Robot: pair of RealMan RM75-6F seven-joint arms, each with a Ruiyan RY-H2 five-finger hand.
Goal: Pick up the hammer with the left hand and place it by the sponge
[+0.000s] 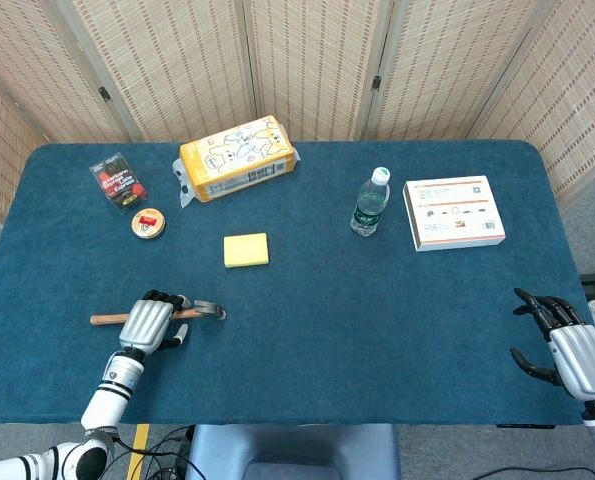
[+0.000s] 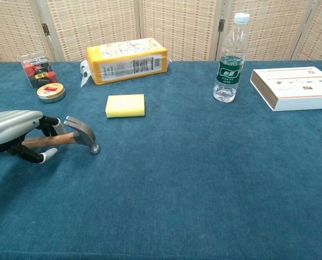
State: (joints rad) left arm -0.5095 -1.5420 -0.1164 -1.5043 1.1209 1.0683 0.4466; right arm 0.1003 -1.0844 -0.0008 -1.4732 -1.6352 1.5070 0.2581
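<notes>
Left hand (image 1: 149, 322) lying over hammer (image 1: 205, 311) handle, fingers curling around it, thumb on near side; hammer lying flat on table (image 1: 377, 330), head pointing right. Whether grip is closed: cannot tell. Sponge (image 1: 246, 249) sitting farther back, well apart. Right hand (image 1: 567, 345) resting spread at table's right edge, holding nothing.

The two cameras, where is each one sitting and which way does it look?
Head view: sits high, looks steeply down on the whole table; shows the left hand over the hammer and the right hand at the table's edge.
Chest view: sits low at the table's near edge, looks across toward the screens; shows only the left hand around the hammer's handle.
Both share the left hand, hammer, sponge, bottle, yellow pack and white box.
</notes>
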